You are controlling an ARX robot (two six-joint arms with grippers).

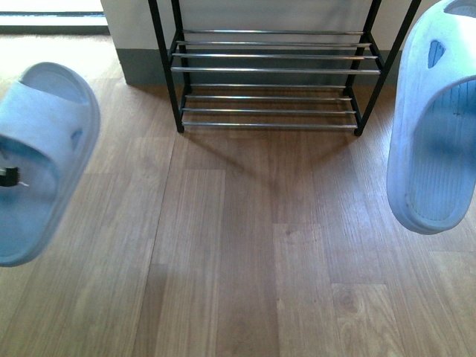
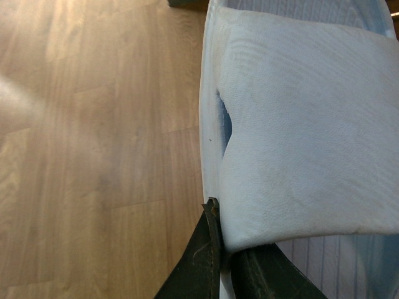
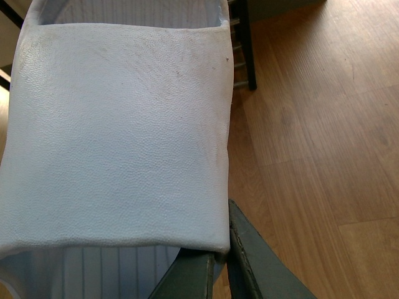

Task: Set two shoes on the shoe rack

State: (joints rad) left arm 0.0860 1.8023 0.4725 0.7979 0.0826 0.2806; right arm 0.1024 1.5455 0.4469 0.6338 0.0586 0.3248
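Note:
Two light blue slide sandals hang in the air above the wooden floor. One sandal (image 1: pixel 41 156) fills the left edge of the front view; my left gripper (image 2: pixel 223 252) is shut on its side wall beside the strap (image 2: pixel 305 124). The other sandal (image 1: pixel 435 119) hangs at the right edge, and my right gripper (image 3: pixel 219 265) is shut on its rim under the strap (image 3: pixel 118 131). The shoe rack (image 1: pixel 271 71), black frame with chrome bars, stands ahead at the wall between them, its visible shelves bare. The grippers themselves barely show in the front view.
Wooden plank floor (image 1: pixel 245 245) stretches from me to the rack. A grey-skirted wall (image 1: pixel 141 67) is behind the rack, with a bright sunlit patch (image 1: pixel 52 52) at the far left. A rack leg (image 3: pixel 246 50) shows beside the right sandal.

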